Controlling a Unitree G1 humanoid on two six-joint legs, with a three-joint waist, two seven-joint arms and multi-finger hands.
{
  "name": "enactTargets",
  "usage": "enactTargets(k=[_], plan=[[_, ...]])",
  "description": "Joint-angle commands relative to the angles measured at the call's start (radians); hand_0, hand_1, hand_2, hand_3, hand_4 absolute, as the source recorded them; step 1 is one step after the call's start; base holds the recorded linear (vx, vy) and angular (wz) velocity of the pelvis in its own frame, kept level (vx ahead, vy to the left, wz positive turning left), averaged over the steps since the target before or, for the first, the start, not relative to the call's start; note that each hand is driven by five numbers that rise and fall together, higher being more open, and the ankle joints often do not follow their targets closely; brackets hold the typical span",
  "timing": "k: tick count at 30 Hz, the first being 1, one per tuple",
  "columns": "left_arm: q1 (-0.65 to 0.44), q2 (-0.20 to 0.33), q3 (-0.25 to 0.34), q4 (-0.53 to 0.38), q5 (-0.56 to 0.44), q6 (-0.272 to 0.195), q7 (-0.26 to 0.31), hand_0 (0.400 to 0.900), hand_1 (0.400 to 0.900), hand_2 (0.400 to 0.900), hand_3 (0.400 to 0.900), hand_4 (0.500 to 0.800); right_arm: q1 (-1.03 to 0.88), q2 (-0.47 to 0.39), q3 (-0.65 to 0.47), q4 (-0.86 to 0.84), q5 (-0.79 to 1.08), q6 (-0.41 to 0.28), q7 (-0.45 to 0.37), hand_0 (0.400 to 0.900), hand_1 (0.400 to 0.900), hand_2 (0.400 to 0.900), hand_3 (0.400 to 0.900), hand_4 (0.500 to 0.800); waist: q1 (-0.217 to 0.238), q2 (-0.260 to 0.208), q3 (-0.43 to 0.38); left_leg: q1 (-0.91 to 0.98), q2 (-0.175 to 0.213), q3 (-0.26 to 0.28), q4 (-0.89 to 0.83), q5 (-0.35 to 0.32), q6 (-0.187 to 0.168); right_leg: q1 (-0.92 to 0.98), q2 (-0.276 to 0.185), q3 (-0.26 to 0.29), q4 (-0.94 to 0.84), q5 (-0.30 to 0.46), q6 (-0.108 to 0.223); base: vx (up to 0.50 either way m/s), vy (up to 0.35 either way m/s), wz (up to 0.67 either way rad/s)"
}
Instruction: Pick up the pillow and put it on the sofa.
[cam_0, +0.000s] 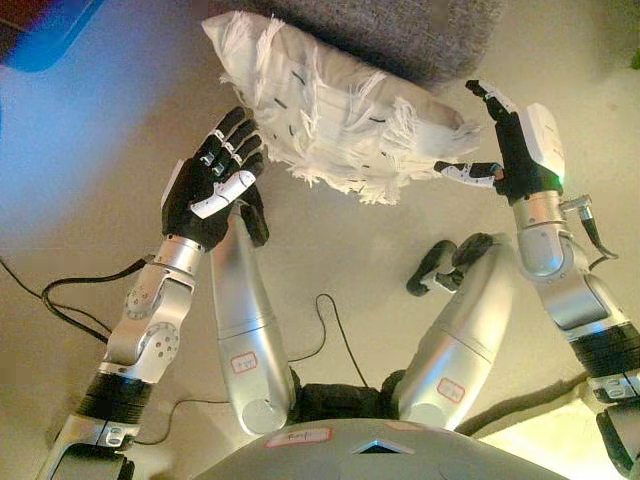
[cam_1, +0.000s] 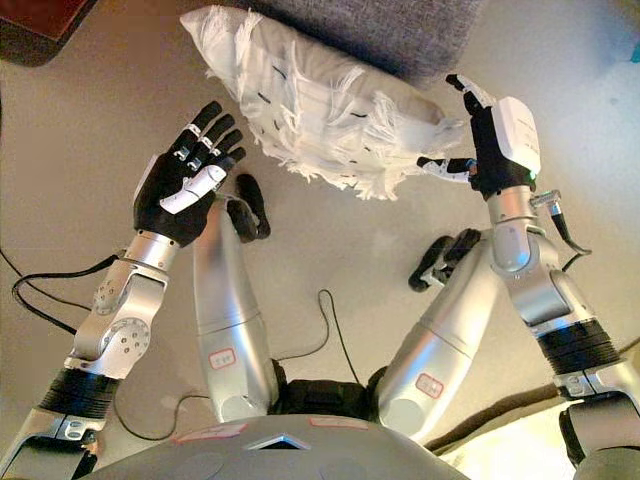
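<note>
Sofa (cam_0: 400, 30), grey, runs along the top edge with the white fringed pillow (cam_0: 330, 110) lying against its front, flanked by the left hand (cam_0: 215, 185) and right hand (cam_0: 510, 145), both with fingers spread wide, holding nothing.

Pillow (cam_0: 330, 110): white cloth, matt, with frayed fringes along its edges. Sofa (cam_0: 400, 30): grey, coarse-woven fabric. Floor (cam_0: 90, 150): smooth, pale, faintly glossy.
</note>
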Motion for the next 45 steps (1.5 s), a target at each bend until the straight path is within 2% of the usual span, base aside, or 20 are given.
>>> enactTargets(k=[1,4,12,18,24,30,37,41,45], plan=[[-0.024,0.009,0.044,-0.085,-0.075,-0.078,-0.036,0.9,0.9,0.9,0.9,0.8,-0.124,-0.024,-0.029,0.028,-0.082,0.005,-0.069,0.9,0.9,0.9,0.9,0.8,0.028,0.012,-0.003,0.031,0.041,-0.064,0.196,-0.275,0.021,-0.1,0.034,0.052,0.02,0.054,-0.018,0.05,0.02,0.14],[-0.024,0.01,0.036,-0.089,-0.084,-0.061,-0.05,0.9,0.9,0.9,0.9,0.8,-0.159,-0.029,-0.001,0.092,-0.141,0.04,-0.092,0.9,0.9,0.9,0.9,0.8,0.039,0.015,-0.003,0.013,0.028,-0.09,0.232,-0.287,0.019,-0.127,0.033,0.077,0.059,0.044,-0.021,0.06,0.005,0.15],[-0.001,0.011,0.03,-0.101,-0.1,-0.016,-0.095,0.9,0.9,0.9,0.9,0.8,-0.241,-0.006,0.032,0.202,-0.221,0.058,-0.103,0.9,0.9,0.9,0.9,0.8,0.07,0.019,-0.003,0.003,0.008,-0.125,0.271,-0.285,0.025,-0.141,0.008,0.09,0.074,0.073,-0.03,0.06,-0.029,0.15],[0.024,0.014,0.036,-0.112,-0.112,0.01,-0.103,0.9,0.9,0.9,0.9,0.8,-0.278,0.018,0.05,0.216,-0.228,0.075,-0.039,0.9,0.9,0.9,0.9,0.8,0.086,0.026,-0.003,-0.008,0.008,-0.156,0.34,-0.302,0.02,-0.152,-0.004,0.126,0.123,0.078,-0.035,0.06,0.013,0.05],[0.021,0.008,0.032,-0.116,-0.118,0.05,-0.105,0.9,0.9,0.9,0.9,0.8,-0.311,0.057,0.064,0.226,-0.16,0.054,0.047,0.9,0.9,0.9,0.9,0.8,0.103,0.027,-0.003,-0.019,0.011,-0.173,0.368,-0.308,0.023,-0.157,-0.018,0.139,0.136,0.083,-0.039,0.04,0.001,0.03],[0.028,0.0,0.024,-0.117,-0.11,0.07,-0.109,0.9,0.9,0.9,0.9,0.8,-0.314,0.077,0.08,0.208,-0.117,0.035,0.122,0.9,0.9,0.9,0.9,0.8,0.111,0.028,-0.003,-0.024,0.02,-0.183,0.384,-0.308,0.023,-0.153,-0.038,0.152,0.143,0.089,-0.042,0.04,-0.003,0.03],[0.04,-0.011,0.021,-0.116,-0.108,0.093,-0.11,0.9,0.9,0.9,0.9,0.8,-0.31,0.092,0.098,0.191,-0.09,0.016,0.159,0.9,0.9,0.9,0.9,0.8,0.116,0.029,-0.003,-0.016,0.034,-0.194,0.41,-0.311,0.02,-0.133,-0.058,0.164,0.155,0.092,-0.049,0.04,-0.01,-0.01],[0.043,-0.014,0.019,-0.121,-0.106,0.105,-0.108,0.9,0.9,0.9,0.9,0.8,-0.307,0.099,0.104,0.186,-0.063,-0.005,0.211,0.9,0.9,0.9,0.9,0.8,0.118,0.029,-0.003,-0.008,0.037,-0.196,0.417,-0.311,0.018,-0.12,-0.062,0.162,0.159,0.093,-0.049,0.04,-0.004,-0.04],[0.045,-0.014,0.015,-0.122,-0.102,0.111,-0.099,0.9,0.9,0.9,0.9,0.8,-0.301,0.098,0.111,0.174,-0.056,0.007,0.223,0.9,0.9,0.9,0.9,0.8,0.119,0.029,-0.003,-0.003,0.039,-0.2,0.417,-0.306,0.016,-0.113,-0.066,0.162,0.156,0.098,-0.05,0.0,0.0,0.0]])
